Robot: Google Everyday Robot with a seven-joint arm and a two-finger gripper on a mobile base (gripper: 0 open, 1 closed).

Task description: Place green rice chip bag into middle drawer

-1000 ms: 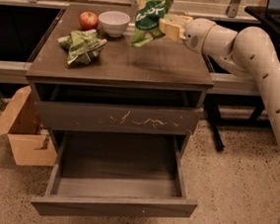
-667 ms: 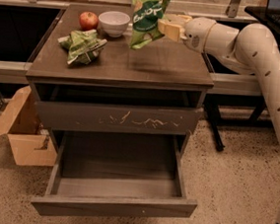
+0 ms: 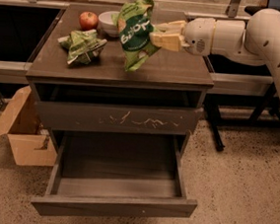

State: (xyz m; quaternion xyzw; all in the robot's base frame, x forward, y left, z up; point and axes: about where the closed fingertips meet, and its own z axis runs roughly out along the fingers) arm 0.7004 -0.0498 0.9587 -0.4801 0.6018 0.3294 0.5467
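The tool (image 3: 155,32), reaching in from the right on a white arm (image 3: 266,32), is clamped on the right edge of the green chip bag (image 3: 133,34) and holds it upright over the middle of the desk (image 3: 176,70). Below, the middle drawer (image 3: 116,207) stands pulled out toward the near side, under a shut drawer front (image 3: 80,118) with pale scratches. On the desk's far left are a smaller crumpled green bag (image 3: 82,46), a red apple (image 3: 88,20) and a white bowl (image 3: 105,21); a cardboard box (image 3: 21,137) sits on the floor to the left.
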